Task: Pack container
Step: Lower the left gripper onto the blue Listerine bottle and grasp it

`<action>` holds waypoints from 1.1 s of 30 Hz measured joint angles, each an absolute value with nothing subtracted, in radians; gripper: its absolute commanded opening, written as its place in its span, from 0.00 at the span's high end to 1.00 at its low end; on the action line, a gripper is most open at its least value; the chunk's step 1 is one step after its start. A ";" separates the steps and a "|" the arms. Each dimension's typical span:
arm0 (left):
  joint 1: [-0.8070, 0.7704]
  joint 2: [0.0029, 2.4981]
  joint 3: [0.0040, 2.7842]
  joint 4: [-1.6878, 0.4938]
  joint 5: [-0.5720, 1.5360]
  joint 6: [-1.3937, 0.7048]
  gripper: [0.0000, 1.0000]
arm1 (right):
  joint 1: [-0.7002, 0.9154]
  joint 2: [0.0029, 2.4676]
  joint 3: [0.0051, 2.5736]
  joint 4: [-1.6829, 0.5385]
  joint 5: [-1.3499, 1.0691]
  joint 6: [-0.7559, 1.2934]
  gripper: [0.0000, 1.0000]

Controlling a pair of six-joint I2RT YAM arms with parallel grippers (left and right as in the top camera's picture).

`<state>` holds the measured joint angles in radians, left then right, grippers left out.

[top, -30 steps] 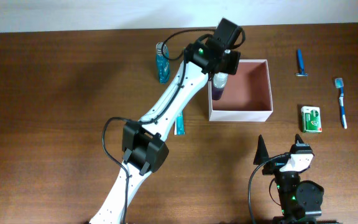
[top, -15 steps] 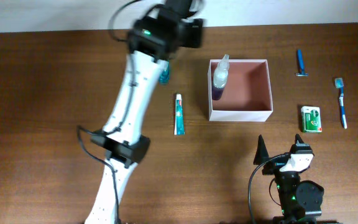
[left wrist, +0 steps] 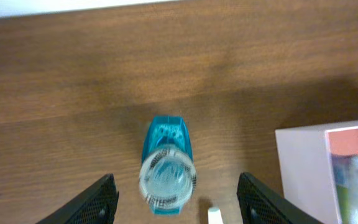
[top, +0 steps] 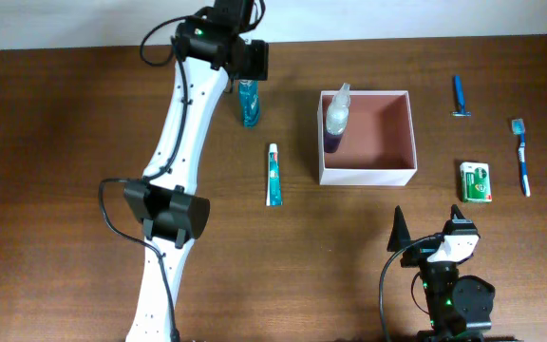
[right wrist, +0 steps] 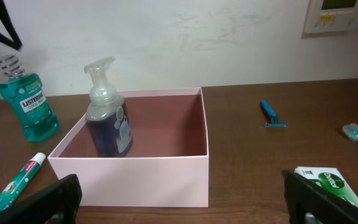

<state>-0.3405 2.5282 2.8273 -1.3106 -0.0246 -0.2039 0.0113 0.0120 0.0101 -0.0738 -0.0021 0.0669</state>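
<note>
Packing is shown at an early stage. The container (top: 367,175), a square open-top box with white walls and a pinkish-brown inside, is set on the wooden surface (top: 65,190), right of centre in the overhead view. One item, a soap pump bottle (top: 335,119), is stood upright inside it, against the wall nearest the left arm.

Five items are seen outside the container. A teal mouthwash bottle (left wrist: 168,168) is stood upright to its left, near the far edge. A toothpaste tube (top: 273,175) is laid between the mouthwash and the container's near corner. On the other side, a blue razor (top: 459,97), a toothbrush (top: 521,157) and a green-and-white packet (top: 476,181) are laid apart from one another.

The left end effector (left wrist: 175,180) is held above the mouthwash cap, its jaws spread on either side and touching nothing. The right end effector (top: 429,236) is parked near the front edge, jaws fully spread and empty.

The mouthwash is judged the likely next item; most of the packing is yet to be done.
</note>
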 measured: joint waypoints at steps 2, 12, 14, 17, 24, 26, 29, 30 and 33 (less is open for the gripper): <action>-0.341 2.528 2.787 -1.289 -0.023 -0.201 0.36 | 0.011 0.012 0.010 -0.074 -0.002 0.067 0.01; -0.337 2.528 2.646 -1.217 -0.023 -0.167 0.36 | 0.011 0.012 0.010 -0.074 -0.002 0.067 0.01; -0.336 2.528 2.623 -1.202 -0.023 -0.163 0.36 | 0.011 0.012 0.010 -0.074 -0.002 0.067 0.01; -0.335 2.528 2.601 -1.184 -0.023 -0.161 0.36 | 0.011 0.012 0.010 -0.074 -0.002 0.067 0.01; -0.331 2.528 2.590 -1.166 -0.023 -0.156 0.44 | 0.011 0.012 0.010 -0.074 -0.002 0.067 0.01; -0.331 2.528 2.590 -1.161 -0.023 -0.152 0.48 | 0.011 0.012 0.010 -0.074 -0.002 0.067 0.01; -0.331 2.528 2.590 -1.161 -0.023 -0.150 0.55 | 0.011 0.012 0.010 -0.074 -0.002 0.067 0.01; -0.331 2.528 2.590 -1.161 -0.023 -0.150 0.57 | 0.011 0.012 0.010 -0.074 -0.002 0.067 0.01; -0.331 2.528 2.590 -1.161 -0.022 -0.147 0.64 | 0.011 0.012 0.010 -0.074 -0.002 0.067 0.01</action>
